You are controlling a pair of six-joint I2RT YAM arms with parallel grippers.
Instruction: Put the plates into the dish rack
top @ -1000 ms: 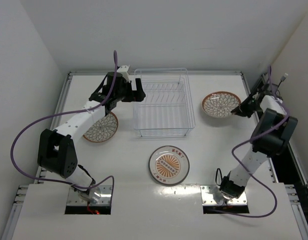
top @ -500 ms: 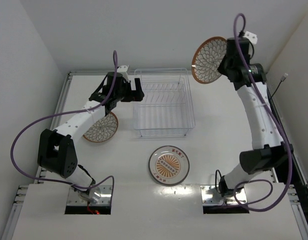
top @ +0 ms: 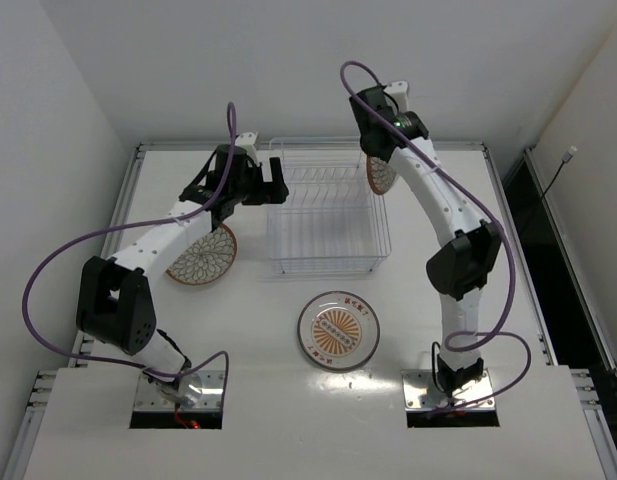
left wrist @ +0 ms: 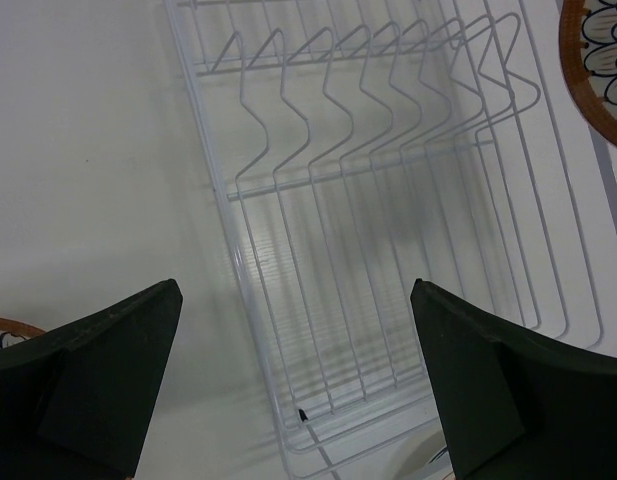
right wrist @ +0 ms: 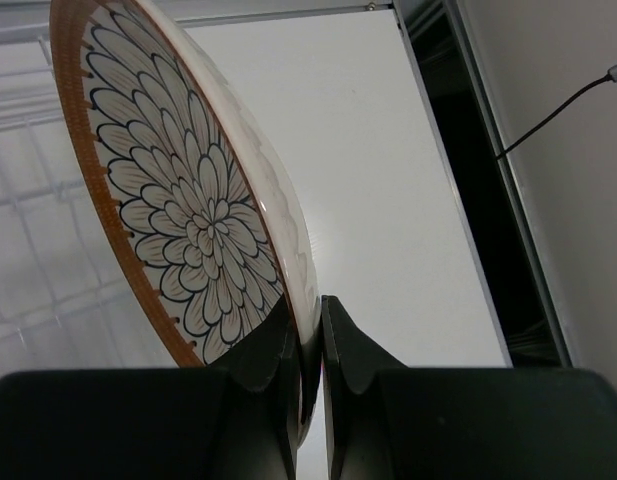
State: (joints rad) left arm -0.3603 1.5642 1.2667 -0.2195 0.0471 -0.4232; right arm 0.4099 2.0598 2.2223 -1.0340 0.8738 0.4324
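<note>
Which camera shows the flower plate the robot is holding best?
The right wrist view: the held plate fills it, petals clear, rim pinched in the right gripper. The top view shows it small and on edge by the dish rack. The left wrist view catches only a rim sliver.

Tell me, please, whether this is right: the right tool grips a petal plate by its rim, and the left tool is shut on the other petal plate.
No: the left wrist view shows the left tool open and empty; the other petal plate lies on the table. The right tool does grip its plate by the rim.
</note>
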